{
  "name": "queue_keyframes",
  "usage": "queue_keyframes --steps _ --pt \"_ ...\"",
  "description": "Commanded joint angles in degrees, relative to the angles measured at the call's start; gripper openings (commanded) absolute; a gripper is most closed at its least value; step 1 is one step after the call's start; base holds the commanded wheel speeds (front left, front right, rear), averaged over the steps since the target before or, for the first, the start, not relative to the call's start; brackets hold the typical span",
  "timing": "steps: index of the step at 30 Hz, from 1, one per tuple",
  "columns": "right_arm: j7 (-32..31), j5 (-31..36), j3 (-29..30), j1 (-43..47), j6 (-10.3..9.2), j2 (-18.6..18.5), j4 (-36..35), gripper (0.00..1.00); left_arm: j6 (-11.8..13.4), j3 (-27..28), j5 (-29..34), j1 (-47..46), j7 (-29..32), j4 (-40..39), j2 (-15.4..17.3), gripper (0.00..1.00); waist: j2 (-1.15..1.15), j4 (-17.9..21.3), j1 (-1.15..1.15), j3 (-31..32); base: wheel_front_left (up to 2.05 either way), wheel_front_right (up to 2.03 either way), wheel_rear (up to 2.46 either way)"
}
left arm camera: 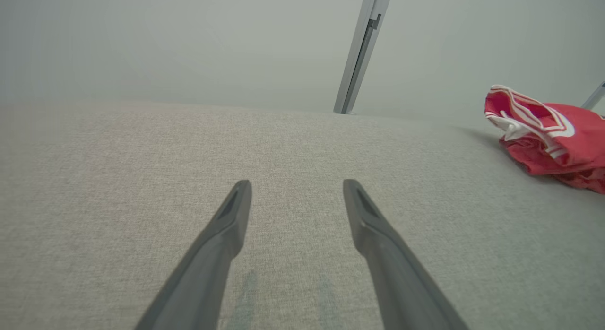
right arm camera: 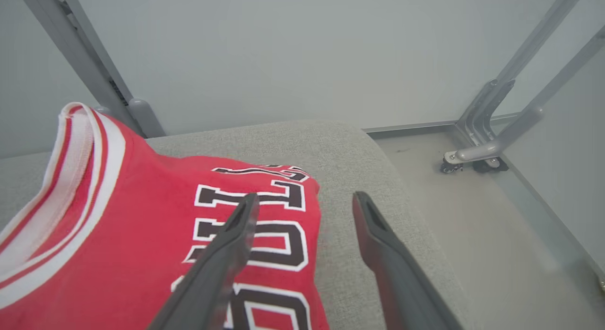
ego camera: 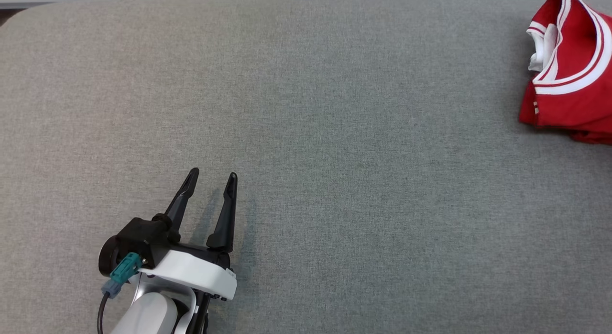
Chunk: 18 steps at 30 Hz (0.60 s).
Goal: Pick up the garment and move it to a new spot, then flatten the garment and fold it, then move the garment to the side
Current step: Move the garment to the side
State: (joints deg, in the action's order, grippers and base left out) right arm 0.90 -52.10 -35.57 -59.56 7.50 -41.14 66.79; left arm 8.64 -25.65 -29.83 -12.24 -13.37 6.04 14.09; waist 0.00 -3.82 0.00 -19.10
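Observation:
The garment (ego camera: 573, 71) is a red jersey with white trim, lying folded at the far right edge of the grey padded table (ego camera: 306, 133). In the left wrist view the garment (left arm camera: 548, 136) sits far off to the right. My left gripper (ego camera: 210, 178) rests open at the lower left, well away from it, with nothing between its fingers (left arm camera: 236, 212). In the right wrist view my right gripper (right arm camera: 305, 202) stands open above the garment (right arm camera: 142, 226), over its right edge with black lettering, holding nothing.
The table's rounded corner (right arm camera: 359, 141) drops to the floor beside the jersey. Grey metal frame legs with a caster (right arm camera: 477, 155) stand on the floor past it. A grey post (left arm camera: 361, 51) rises behind the table.

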Motion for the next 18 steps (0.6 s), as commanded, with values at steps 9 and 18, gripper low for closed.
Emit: queue_keyframes --steps 9,18 --pt "6.87 6.77 -0.09 1.37 0.0 6.33 7.21 1.0 -0.54 0.45 -1.37 1.73 -0.62 1.41 0.47 1.0 0.0 1.53 0.0 6.95 0.0 0.0 0.0" --pt "12.67 7.64 -0.04 4.35 0.0 11.21 5.23 1.0 -0.12 2.77 -3.32 5.86 -1.1 1.78 1.82 1.0 0.0 4.39 0.0 15.57 0.0 0.0 0.0"
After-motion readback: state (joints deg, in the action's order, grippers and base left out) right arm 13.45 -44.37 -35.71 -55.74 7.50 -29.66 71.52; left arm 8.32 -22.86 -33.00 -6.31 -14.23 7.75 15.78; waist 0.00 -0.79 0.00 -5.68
